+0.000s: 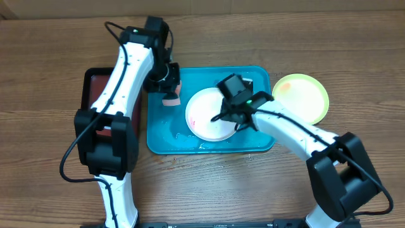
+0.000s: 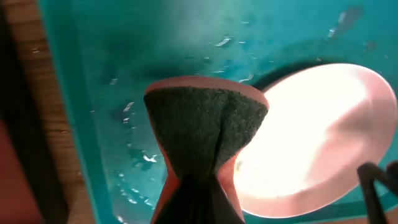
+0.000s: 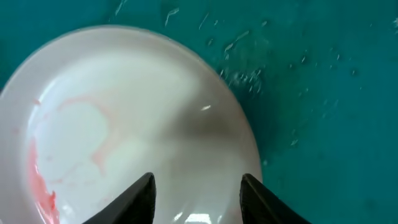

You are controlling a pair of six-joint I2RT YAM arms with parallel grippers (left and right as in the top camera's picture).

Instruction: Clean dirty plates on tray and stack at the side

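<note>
On my far left the black tray [image 1: 95, 85] with its dark red inside sits on the wooden table [image 1: 50, 50], just off the left edge of the turquoise tray [image 1: 163, 132]. My left gripper [image 1: 169, 90] hangs over that turquoise tray's left part, its jaws squeezed tight on a sponge [image 2: 205, 127]. The sponge is pinched in at the waist, with its dark scouring face toward the wrist camera, and the wet tray floor [image 2: 106, 81] shows below it. Just to the right of the sponge, apart from it, the white plate [image 1: 209, 115] lies flat in the middle of the tray. My right gripper [image 3: 198, 198] is over the plate's right side. Its two fingers [image 3: 140, 194] stand partly apart with nothing between them, and the plate's bowl [image 3: 130, 118] shows through the gap, red smears at its left rim. I cannot tell whether the tips touch it. Farthest right, the yellow-green plate [image 1: 302, 96] rests on the table just outside the tray.
</note>
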